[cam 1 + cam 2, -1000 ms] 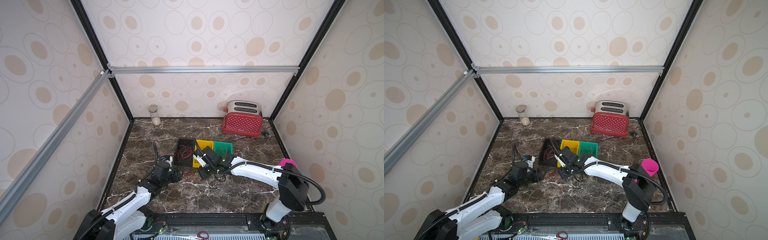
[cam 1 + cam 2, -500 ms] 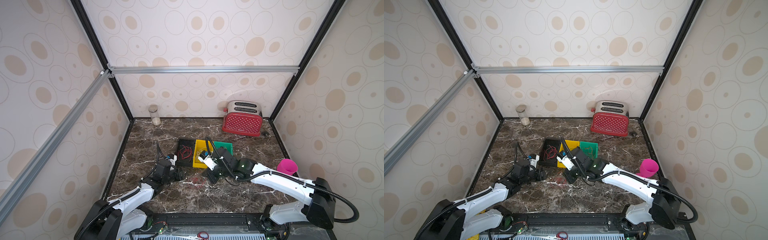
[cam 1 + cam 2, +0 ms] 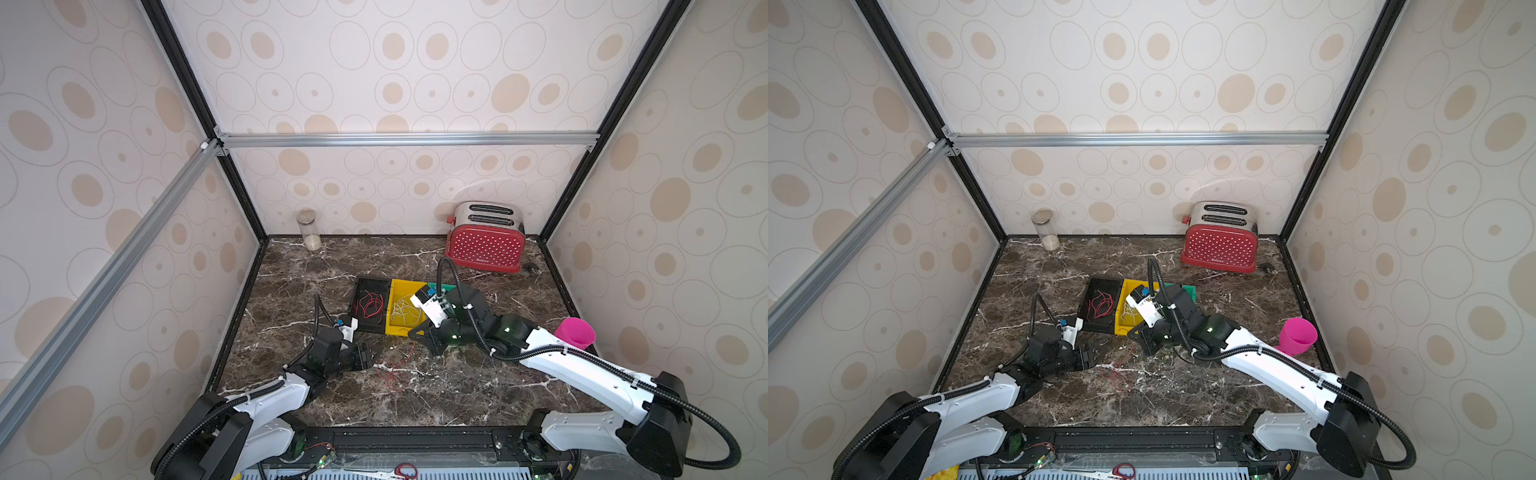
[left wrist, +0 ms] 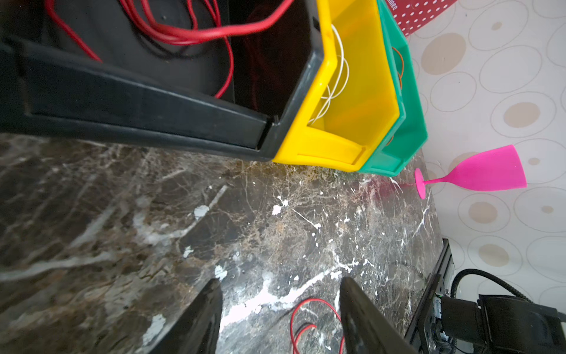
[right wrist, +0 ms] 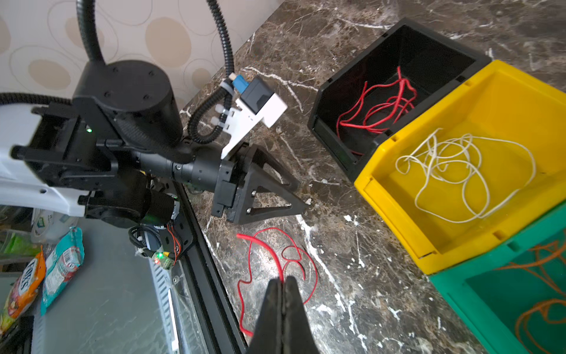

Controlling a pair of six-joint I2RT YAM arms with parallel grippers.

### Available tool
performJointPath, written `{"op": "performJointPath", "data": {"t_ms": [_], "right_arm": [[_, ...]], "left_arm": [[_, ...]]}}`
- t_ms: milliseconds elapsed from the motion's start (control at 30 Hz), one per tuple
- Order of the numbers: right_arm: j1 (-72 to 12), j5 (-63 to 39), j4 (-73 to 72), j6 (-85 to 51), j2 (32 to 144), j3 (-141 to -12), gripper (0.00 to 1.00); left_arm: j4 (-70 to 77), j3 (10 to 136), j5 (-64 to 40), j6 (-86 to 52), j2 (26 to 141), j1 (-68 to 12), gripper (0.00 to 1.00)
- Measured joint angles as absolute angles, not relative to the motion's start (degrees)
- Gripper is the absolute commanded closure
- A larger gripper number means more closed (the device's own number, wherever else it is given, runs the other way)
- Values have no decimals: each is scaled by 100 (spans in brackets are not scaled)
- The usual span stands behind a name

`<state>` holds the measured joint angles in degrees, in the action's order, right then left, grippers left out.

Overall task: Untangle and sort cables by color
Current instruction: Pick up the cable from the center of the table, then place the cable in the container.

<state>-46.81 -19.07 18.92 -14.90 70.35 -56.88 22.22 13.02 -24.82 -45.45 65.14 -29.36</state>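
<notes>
- Loose red cable (image 5: 269, 255): on the marble table (image 3: 457, 386) before the bins, one strand pinched in the closed right gripper (image 5: 283, 280).
- Left gripper (image 4: 280, 282): fingers half spread, empty, with a cable loop between them.
- Black bin (image 3: 370, 305): red cables.
- Yellow bin (image 3: 405, 309): white cables.
- Change: the right arm's elbow has dropped outward, and the pink goblet (image 3: 575, 332) is now unobstructed.

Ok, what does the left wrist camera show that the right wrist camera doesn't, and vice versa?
Left wrist only: the pink goblet and a corner of the red toaster. Right wrist only: the snack packets, and the right end effector shut on the loose red cable. Both: that cable, plus the black bin with red cables, yellow bin with white cables, green bin with orange cables.
</notes>
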Motion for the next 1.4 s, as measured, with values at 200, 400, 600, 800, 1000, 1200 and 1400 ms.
{"op": "performJointPath", "data": {"t_ms": [200,400,600,800,1000,1200,1400], "right_arm": [[-4630,-1688,2073,-1745,6724,-6071,100],[-4519,-1402,2272,-1962,6541,-6442,100],[-4453,-1267,2536,-2047,6589,-6779,100],[-4431,-1173,2589,-2014,6884,-7452,100],[-4423,-1146,2569,-1949,7485,-8114,100],[-4421,-1223,2517,-1802,8372,-9021,100],[-4412,-1249,2427,-1610,9242,-9955,100]], "left_arm": [[2530,1168,-2526,-4571,6493,-2954,38],[3009,1138,-2735,-4582,6523,-2961,38],[3083,1138,-2779,-4584,6543,-2961,39],[2825,1138,-2438,-4630,6442,-2963,40],[2204,1184,-1957,-4633,6173,-2963,40],[1673,1221,-1566,-4635,5787,-2956,39],[1437,1221,-1492,-4685,5485,-2952,39]]}}
